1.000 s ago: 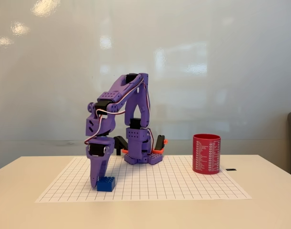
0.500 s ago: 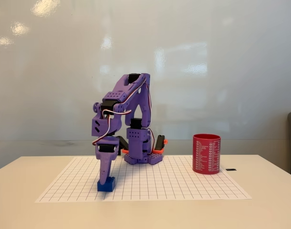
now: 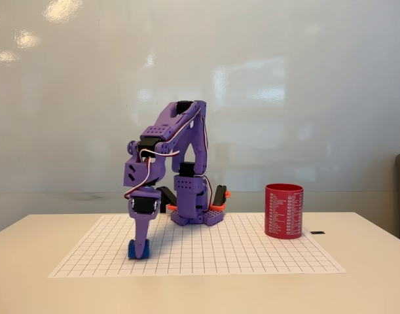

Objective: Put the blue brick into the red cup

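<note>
My arm point(image 3: 177, 150) is folded forward and down from its base point(image 3: 196, 214) at the back of the squared paper mat point(image 3: 252, 252), so that my gripper point(image 3: 139, 252) points straight at the sheet near its front left part in the fixed view. My fingers point(image 3: 141, 237) are clenched on the blue brick point(image 3: 138, 250): it sits right at their tips, with only narrow slivers of blue showing on either side of the purple. The brick is down at the mat's surface, though I cannot tell whether it still rests on the paper or is a hair above it. The red cup point(image 3: 284, 210) stands upright well apart from me, off to the right, at the mat's right rear part, its open mouth up and columns of white print on its side. A small dark thing point(image 3: 318, 232) lies on the table point(image 3: 370, 275) just right of the cup.
</note>
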